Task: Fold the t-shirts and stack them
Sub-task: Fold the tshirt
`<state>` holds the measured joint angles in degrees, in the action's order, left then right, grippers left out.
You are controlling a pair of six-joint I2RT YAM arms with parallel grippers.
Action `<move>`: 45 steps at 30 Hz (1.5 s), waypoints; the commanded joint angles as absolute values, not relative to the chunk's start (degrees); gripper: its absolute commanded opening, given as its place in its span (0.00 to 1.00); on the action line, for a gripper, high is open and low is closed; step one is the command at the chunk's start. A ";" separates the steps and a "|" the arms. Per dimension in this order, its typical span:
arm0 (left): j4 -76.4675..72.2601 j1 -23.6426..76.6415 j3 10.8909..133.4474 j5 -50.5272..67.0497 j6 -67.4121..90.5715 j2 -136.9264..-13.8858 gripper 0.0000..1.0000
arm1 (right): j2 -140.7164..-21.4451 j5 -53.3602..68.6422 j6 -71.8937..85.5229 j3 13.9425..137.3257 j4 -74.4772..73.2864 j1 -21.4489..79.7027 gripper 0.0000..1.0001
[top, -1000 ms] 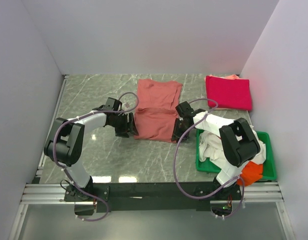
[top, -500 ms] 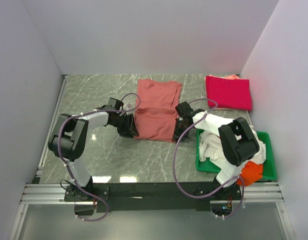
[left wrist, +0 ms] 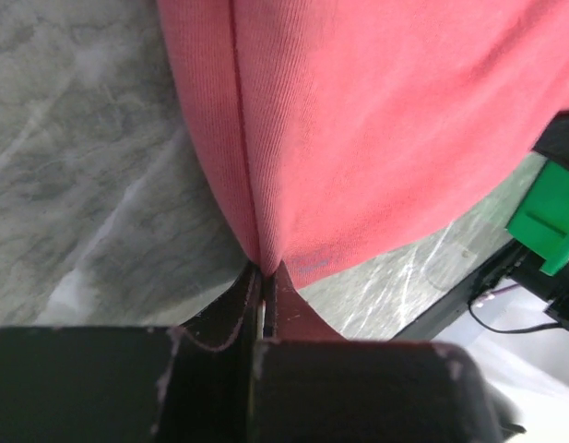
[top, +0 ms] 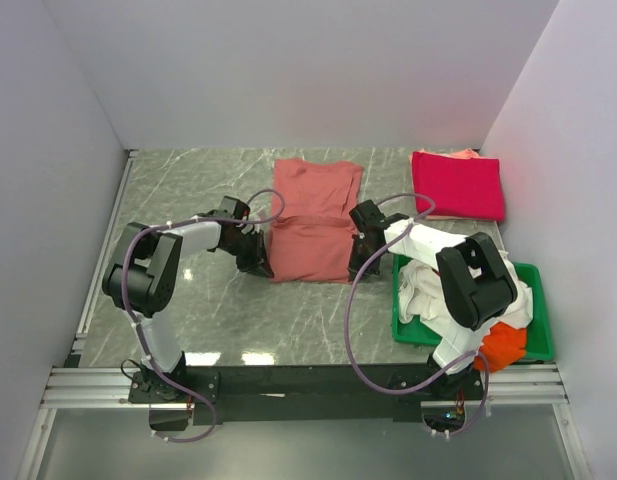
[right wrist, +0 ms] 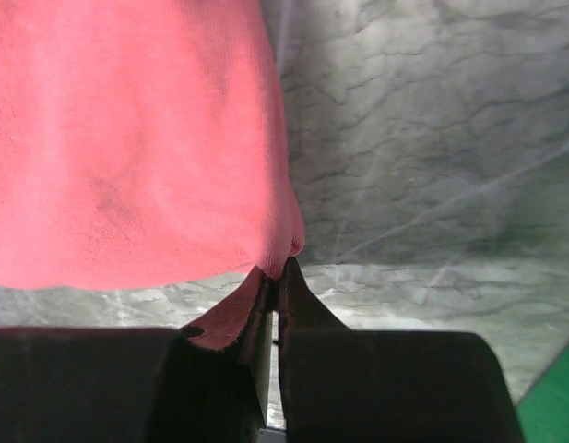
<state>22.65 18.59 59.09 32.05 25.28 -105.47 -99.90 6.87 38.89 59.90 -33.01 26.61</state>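
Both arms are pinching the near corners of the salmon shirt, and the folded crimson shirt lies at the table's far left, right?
No. The top external view shows the folded crimson shirt at the far right of the table. The salmon shirt is pinched at both near corners.

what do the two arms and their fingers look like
The left arm and right arm look alike: chunky black joints linked by white shells. A mauve cable loops loosely along each arm down to its base. The fingers are flat black plates that taper to thin tips. The black blocks behind them have scuffed, pale-worn edges.
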 commanded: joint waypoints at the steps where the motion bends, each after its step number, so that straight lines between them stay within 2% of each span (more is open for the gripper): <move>1: 28.47 18.63 60.11 23.21 21.54 -103.89 0.00 | -99.49 1.41 36.83 62.40 -36.91 26.54 0.02; 7: 33.39 18.63 64.33 18.29 19.16 -103.62 0.00 | -99.67 0.70 34.19 63.11 -39.11 26.63 0.00; 12: 34.28 18.63 64.69 18.63 19.07 -103.63 0.00 | -99.84 2.63 33.31 61.79 -38.32 26.72 0.00; 15: 34.54 18.63 64.42 19.77 19.60 -102.05 0.15 | -99.67 3.60 32.61 61.17 -38.06 26.63 0.01; 16: 34.63 18.63 64.42 19.86 19.86 -101.61 0.25 | -99.49 3.78 32.52 61.00 -37.97 26.80 0.03; 19: 34.72 18.63 64.07 20.21 20.48 -99.76 0.41 | -98.62 4.65 32.43 60.12 -37.44 26.81 0.12; 24: 31.38 18.63 61.00 24.33 22.67 -95.98 0.56 | -96.59 6.33 33.22 58.10 -35.60 26.81 0.22; 32: 28.04 19.07 57.83 29.70 23.99 -97.38 0.58 | -95.89 7.21 33.57 56.95 -34.37 26.81 0.24; 45: 27.68 21.62 58.97 27.95 23.82 -102.56 0.57 | -95.89 7.73 34.19 56.95 -33.66 26.72 0.24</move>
